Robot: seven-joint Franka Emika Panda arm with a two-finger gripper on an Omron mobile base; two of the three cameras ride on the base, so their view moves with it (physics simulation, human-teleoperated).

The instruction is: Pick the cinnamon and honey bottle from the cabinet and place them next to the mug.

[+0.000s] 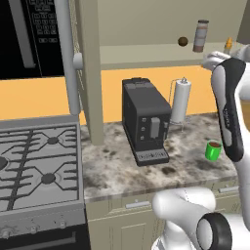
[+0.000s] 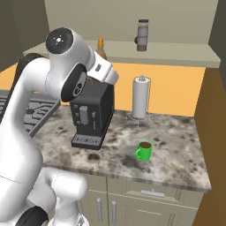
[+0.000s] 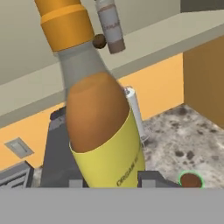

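My hand (image 3: 111,181) is clamped on the honey bottle (image 3: 98,118), frame centre, at the cabinet (image 1: 146,51) shelf. It's clear of the lip; keep it upright, carry to the mug (image 3: 190,179), lower right on the bench (image 3: 192,140). Cinnamon (image 3: 109,26) waits, top.

You have open counter (image 2: 176,154) all around the mug (image 2: 144,150), clear to its right and front. Behind it the paper towel holder (image 2: 140,98) and the coffee machine (image 2: 92,115) to its left block the way. On the cabinet (image 2: 167,55) shelf, the cinnamon (image 2: 142,35) and a small brown ball (image 1: 182,41) stand just beside each other, with bare shelf to their right.
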